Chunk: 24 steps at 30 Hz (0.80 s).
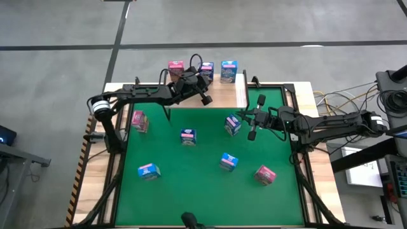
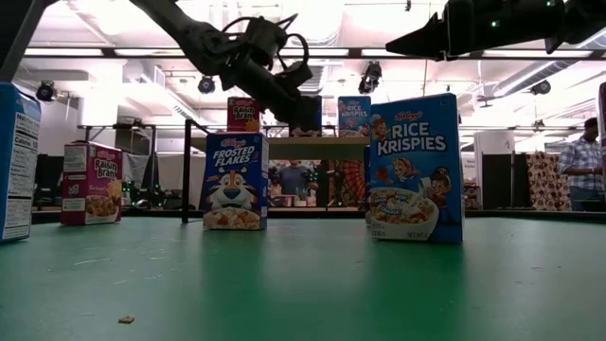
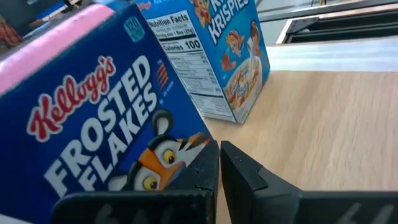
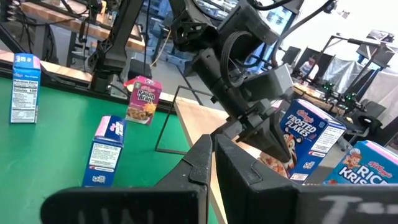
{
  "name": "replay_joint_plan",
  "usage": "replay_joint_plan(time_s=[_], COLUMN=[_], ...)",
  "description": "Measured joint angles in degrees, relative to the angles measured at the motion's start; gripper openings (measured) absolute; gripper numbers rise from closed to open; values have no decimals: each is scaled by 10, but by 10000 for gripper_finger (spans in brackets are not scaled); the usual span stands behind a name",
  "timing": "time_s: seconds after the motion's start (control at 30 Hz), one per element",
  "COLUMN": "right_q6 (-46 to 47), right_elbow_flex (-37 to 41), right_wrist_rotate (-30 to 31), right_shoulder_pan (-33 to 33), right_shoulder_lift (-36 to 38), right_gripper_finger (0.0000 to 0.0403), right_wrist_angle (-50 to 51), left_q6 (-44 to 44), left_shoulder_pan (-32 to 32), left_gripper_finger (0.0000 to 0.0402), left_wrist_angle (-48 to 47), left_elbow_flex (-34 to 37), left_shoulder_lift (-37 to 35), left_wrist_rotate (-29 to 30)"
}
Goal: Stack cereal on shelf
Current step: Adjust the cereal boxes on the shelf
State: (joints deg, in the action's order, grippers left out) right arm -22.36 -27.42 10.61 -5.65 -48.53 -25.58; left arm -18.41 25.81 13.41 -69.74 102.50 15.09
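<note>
The shelf, a light-wood plank, stands at the mat's far edge. On it stand a pink cereal box, a blue Frosted Flakes box and a blue Rice Krispies box. My left gripper is shut low over the shelf, its fingertips close against the Frosted Flakes box's printed front. My right gripper hangs shut above the mat, over a blue box. Several more cereal boxes stand on the mat. My left gripper's shut fingers slant down at the lower front of the Frosted Flakes box, which stands on the shelf. Whether they touch it I cannot tell.
On the green mat stand a pink box at the left, blue boxes, and a pink box at the near right. The shelf's near right part is bare wood. People show in the room behind.
</note>
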Motion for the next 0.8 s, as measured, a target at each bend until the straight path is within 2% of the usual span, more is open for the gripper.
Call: replay_joint_plan(time_s=[0.8], right_q6=[2], right_elbow_flex=[0], right_wrist_rotate=[0], right_shoulder_pan=[0], right_shoulder_lift=[0], right_gripper_finger=[13], right_wrist_angle=[0], left_q6=[14], left_shoulder_pan=[12], left_gripper_finger=[0], left_wrist_angle=[20], left_elbow_flex=[0], left_shoulder_lift=[4], left_wrist_rotate=[0])
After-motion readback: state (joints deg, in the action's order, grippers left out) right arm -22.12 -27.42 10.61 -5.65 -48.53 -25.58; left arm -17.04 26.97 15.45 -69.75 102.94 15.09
